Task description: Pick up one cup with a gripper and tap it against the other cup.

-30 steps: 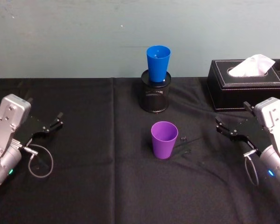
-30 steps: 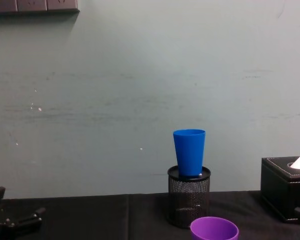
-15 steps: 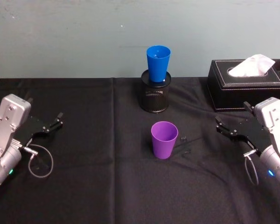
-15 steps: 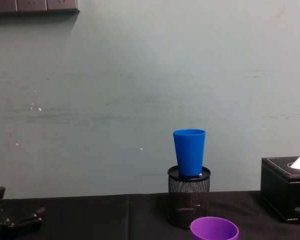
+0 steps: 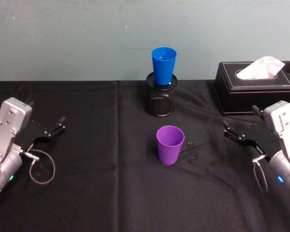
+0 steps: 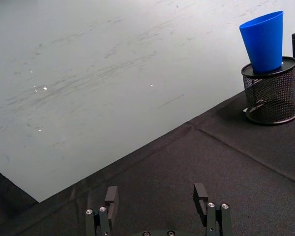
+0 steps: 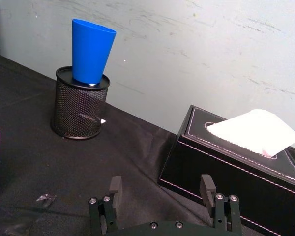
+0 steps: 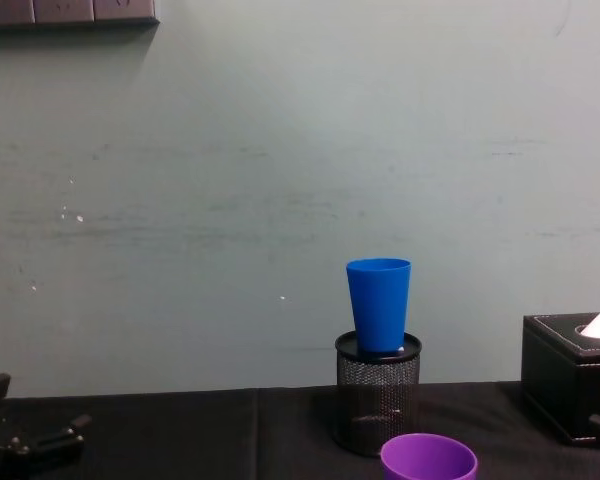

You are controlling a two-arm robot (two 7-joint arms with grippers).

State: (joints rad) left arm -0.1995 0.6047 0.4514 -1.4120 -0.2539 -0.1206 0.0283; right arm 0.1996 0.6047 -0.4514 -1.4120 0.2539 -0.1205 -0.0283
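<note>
Smooth plastic purple cup (image 5: 170, 144), metal mesh holder (image 5: 160, 100)

Purple cup (image 8: 429, 459) cropped below (seemingly mostly).

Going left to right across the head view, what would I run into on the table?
In order: left gripper → purple cup → right gripper. The blue cup on its mesh holder lines up behind the purple cup, and the tissue box overlaps the right gripper, so those are left out.
</note>
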